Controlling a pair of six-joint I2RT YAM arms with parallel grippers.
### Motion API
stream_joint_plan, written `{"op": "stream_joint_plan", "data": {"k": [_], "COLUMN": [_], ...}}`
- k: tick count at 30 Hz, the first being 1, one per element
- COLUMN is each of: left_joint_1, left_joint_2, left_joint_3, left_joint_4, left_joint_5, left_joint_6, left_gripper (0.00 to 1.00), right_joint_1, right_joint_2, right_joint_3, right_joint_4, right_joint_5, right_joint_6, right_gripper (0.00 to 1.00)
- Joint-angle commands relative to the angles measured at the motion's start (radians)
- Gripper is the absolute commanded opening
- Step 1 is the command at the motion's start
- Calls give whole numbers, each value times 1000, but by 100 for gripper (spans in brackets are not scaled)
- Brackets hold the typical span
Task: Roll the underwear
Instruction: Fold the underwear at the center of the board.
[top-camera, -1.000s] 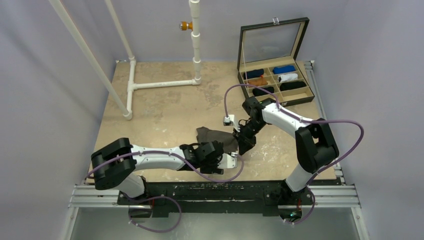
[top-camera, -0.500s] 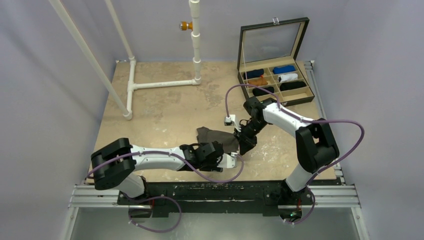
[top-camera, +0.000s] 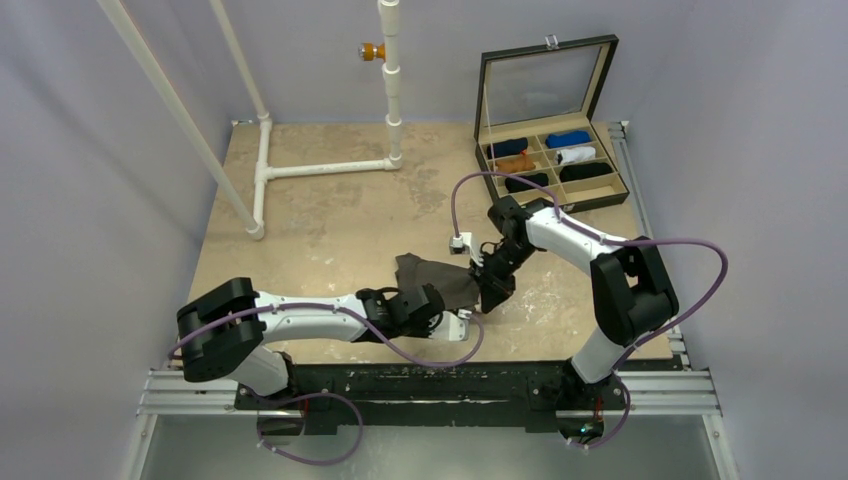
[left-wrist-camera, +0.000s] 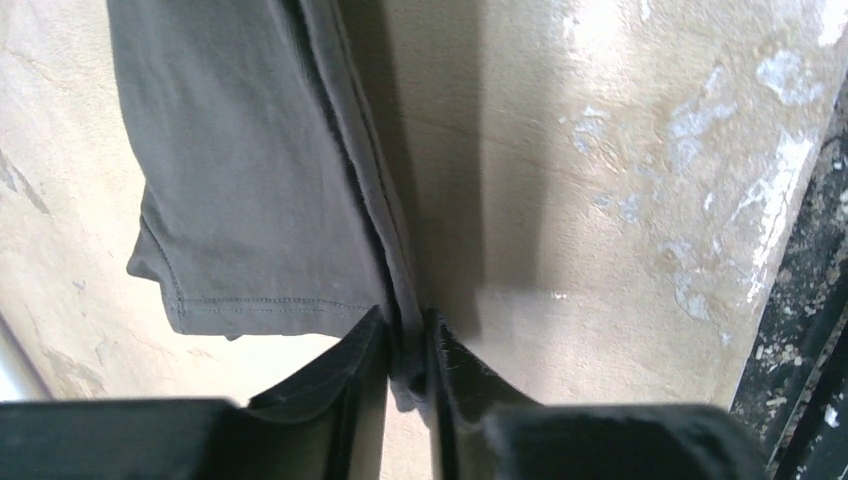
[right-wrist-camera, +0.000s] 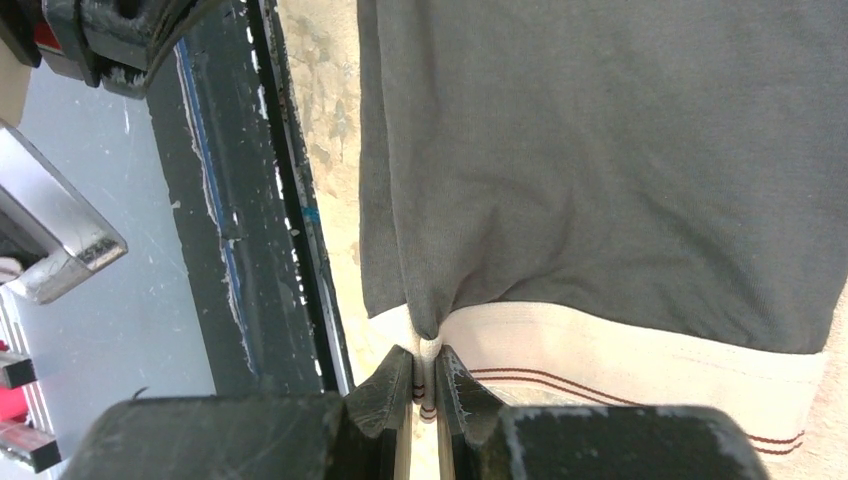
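Underwear (right-wrist-camera: 620, 150), soft grey knit (perhaps cotton)

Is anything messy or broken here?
Nothing broken. The underwear is rumpled, not rolled yet, pinched by the left gripper at a hem and the right gripper at the waistband. The table has pale scuffs.

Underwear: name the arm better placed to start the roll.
Right, probably. The right jaws pinch the underwear at the pale waistband, a straight edge to roll from; the left jaws grip only a thin fold by the hem.
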Motion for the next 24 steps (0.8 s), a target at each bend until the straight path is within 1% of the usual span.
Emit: {"op": "stream_joint_plan", "data": {"k": [1,2,3,6,12,15,19,22,24], "left_joint_1": [-10,-11,-12,-20,-23,-23,-18,14,70], "left_joint_2": [-10,-13,-15,-22,-39,-40,-37,-29,-12], "left_joint_3": [12,17,23,64,186,233,293,330,361], "left_joint_4": [-47,-60,-71,-144,-375,-455,-528,-564,-591], "left_joint_5": [44,55,66,123,335,416,503,566,616], "left_joint_6": [18,19,21,32,65,68,61,62,71], "left_gripper": [9,3,0,0,0,0,0,0,0], "right_joint_1": [-3,-4,-3,-3,-2,-1,-2,-1,-3], "right_joint_2": [-27,-27,-25,-11,-5,1,37,41,36], "right_joint_3": [-10,-9,-6,7,20,35,65,63,64], "right_joint_4": [-23,-30,-43,-92,-184,-219,-305,-327,-323], "right_joint_5": [-11,-6,-4,1,12,11,27,38,42], "right_joint_6": [-35,-42,-51,-81,-145,-166,-198,-205,-198], "right_gripper": [0,0,0,0,0,0,0,0,0]}}
